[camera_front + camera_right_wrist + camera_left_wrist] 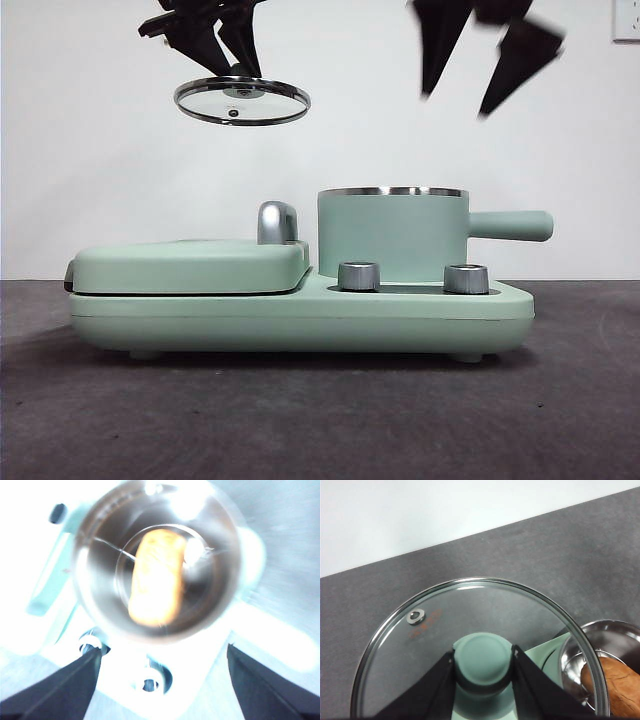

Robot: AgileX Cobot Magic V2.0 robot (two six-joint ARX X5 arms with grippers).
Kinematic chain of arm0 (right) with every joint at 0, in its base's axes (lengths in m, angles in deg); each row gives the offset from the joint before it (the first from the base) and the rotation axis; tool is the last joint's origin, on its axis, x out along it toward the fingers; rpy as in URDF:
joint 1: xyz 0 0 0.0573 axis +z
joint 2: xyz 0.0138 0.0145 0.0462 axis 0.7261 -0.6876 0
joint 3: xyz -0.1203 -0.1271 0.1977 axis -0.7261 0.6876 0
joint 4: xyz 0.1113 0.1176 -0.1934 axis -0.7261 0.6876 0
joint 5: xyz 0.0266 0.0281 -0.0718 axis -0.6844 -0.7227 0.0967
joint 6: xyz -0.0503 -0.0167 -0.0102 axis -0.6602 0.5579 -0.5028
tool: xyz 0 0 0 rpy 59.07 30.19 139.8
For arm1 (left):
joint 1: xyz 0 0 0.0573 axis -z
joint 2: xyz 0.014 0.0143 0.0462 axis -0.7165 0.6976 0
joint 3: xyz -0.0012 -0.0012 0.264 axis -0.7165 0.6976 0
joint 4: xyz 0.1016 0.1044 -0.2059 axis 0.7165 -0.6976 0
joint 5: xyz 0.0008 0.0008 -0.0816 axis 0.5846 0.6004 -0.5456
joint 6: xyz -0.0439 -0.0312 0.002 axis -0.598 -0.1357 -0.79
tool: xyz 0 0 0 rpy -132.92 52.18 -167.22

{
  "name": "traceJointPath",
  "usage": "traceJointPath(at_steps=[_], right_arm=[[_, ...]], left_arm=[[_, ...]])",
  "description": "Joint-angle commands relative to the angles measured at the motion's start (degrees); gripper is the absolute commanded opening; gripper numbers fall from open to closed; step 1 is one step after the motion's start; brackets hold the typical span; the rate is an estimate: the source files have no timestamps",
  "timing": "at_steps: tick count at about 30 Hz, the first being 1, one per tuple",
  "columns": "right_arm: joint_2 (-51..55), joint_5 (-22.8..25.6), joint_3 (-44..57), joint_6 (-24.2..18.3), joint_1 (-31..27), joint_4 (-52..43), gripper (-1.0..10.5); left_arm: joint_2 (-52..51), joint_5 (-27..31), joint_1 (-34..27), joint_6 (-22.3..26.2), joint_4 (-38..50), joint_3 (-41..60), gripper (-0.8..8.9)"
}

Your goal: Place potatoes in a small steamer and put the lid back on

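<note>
1. High on the left, the left claw [232, 62] is clenched on the green knob of the glass lid [241, 101] and holds it level in the air — above the closed griddle cover [190, 265], off to one side of the pot.
2. The small green pot [392, 235] stands open on its base unit [420, 315], handle [510, 225] pointing away from the griddle; two steel dials [359, 276] sit in front of it on the same base.
3. The potato [156, 575] lies inside the pot on the steel insert, so loading looks done.
4. Upper right, the right claw [490, 75] hangs released and empty over the pot.
5. The step in hand is the lid's return — next it probably has to travel sideways until centred over the rim, then come down flat once the right claw is clear.
</note>
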Motion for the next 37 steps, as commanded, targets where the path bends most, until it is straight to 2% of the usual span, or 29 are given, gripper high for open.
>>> traceJointPath(at_steps=[1, 7, 17, 23, 30, 37], right_arm=[[3.7, -0.5, 0.2, -0.8, 0.6, 0.8, 4.0], [17.7, -0.7, 10.9, -1.2, 0.7, 0.8, 4.0], [46.8, -1.3, 39.0, -1.1, 0.7, -5.8, 4.0], [63.8, -1.3, 51.1, 3.1, 0.7, -11.6, 4.0], [76.0, -1.4, 55.1, 8.0, 0.7, -11.0, 4.0], [80.6, -4.1, 55.1, 12.9, 0.7, -11.0, 4.0]], left_arm=[[-0.5, -0.2, 1.3, 0.4, 1.2, -1.5, 0.08], [-0.5, -0.2, 4.0, 0.4, 1.6, -1.5, 0.08], [0.5, -0.2, 9.5, 0.9, 2.9, -1.5, 0.08], [2.2, -0.3, 12.7, 2.0, 4.6, -1.5, 0.08], [5.3, -0.3, 15.7, 3.4, 5.6, -1.5, 0.08], [8.4, -0.3, 16.9, 3.4, 7.6, -1.5, 0.08]])
